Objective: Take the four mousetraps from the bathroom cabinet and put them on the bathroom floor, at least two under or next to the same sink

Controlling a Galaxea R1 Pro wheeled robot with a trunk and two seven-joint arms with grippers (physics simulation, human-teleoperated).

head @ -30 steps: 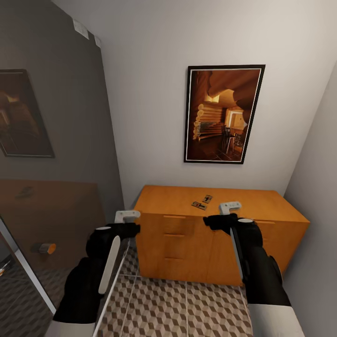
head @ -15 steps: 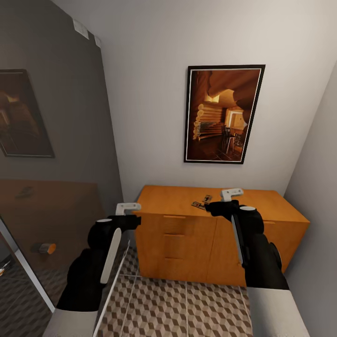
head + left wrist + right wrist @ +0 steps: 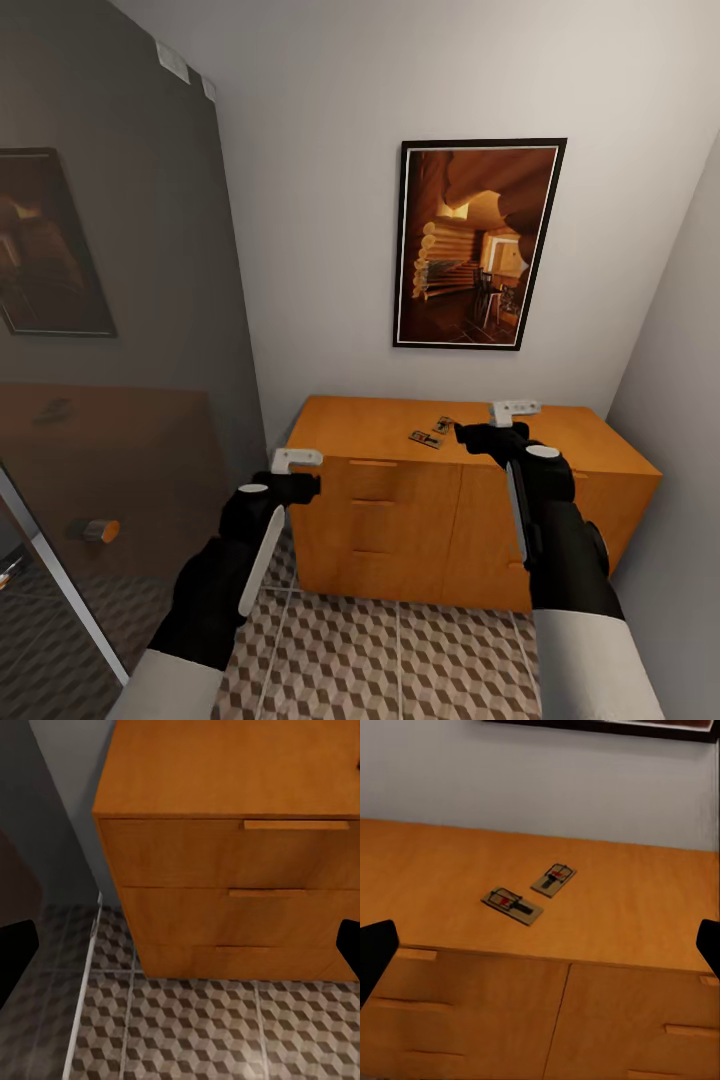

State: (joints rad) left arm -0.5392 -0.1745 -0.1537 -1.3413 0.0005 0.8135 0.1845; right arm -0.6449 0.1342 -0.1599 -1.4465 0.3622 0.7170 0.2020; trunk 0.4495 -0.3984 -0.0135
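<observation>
Two mousetraps [image 3: 426,439] [image 3: 443,425] lie side by side on top of the orange-brown cabinet [image 3: 380,425], near its middle. In the right wrist view they are the nearer mousetrap [image 3: 513,905] and the farther mousetrap [image 3: 553,880], both flat with dark springs and a red mark. My right gripper [image 3: 478,434] hovers open at the cabinet's front edge, just right of the traps, with nothing between its fingers [image 3: 375,949]. My left gripper [image 3: 306,486] is open and empty beside the cabinet's left front corner, facing the drawer fronts [image 3: 225,855]. The cube-patterned bathroom floor [image 3: 400,660] lies below.
A dark glass panel [image 3: 120,300] stands close on the left, its frame reaching the floor. A framed picture [image 3: 478,243] hangs above the cabinet. A grey wall [image 3: 680,470] closes the right side. The cabinet's drawers [image 3: 472,1020] are shut.
The right arm has moved up and to the right, over the cabinet's front edge beside the traps. The left arm has moved right, toward the cabinet's left corner. Both traps lie where they were.
</observation>
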